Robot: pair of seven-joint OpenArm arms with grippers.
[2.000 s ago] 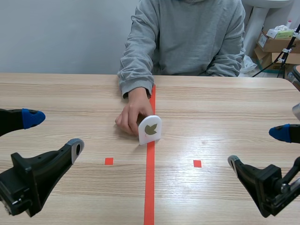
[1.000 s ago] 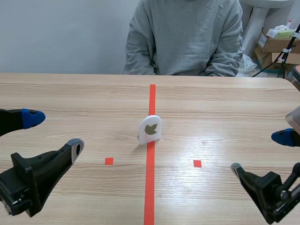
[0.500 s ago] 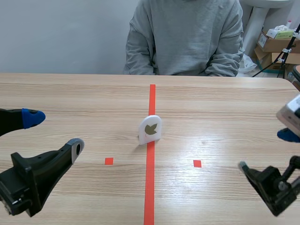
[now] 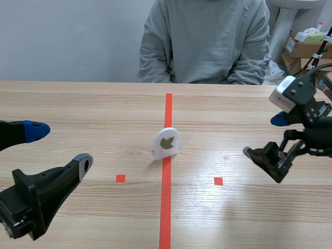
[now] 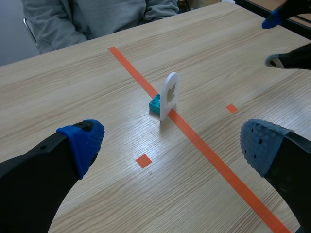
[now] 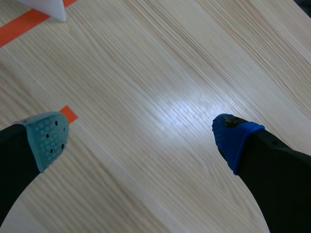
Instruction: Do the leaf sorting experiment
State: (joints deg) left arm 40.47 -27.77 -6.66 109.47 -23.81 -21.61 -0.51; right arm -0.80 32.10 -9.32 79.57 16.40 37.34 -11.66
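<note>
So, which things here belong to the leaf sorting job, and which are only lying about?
Job:
- white leaf card, upright
- teal block at its base
- left end effector, open
- right end effector, open

Just around:
- cardboard boxes in the far corner
- person seated across

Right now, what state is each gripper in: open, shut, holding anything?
Left gripper: open, holding nothing.
Right gripper: open, holding nothing.

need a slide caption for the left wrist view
Open left gripper faces the upright white leaf card, teal block at its base, on the tape line.
</note>
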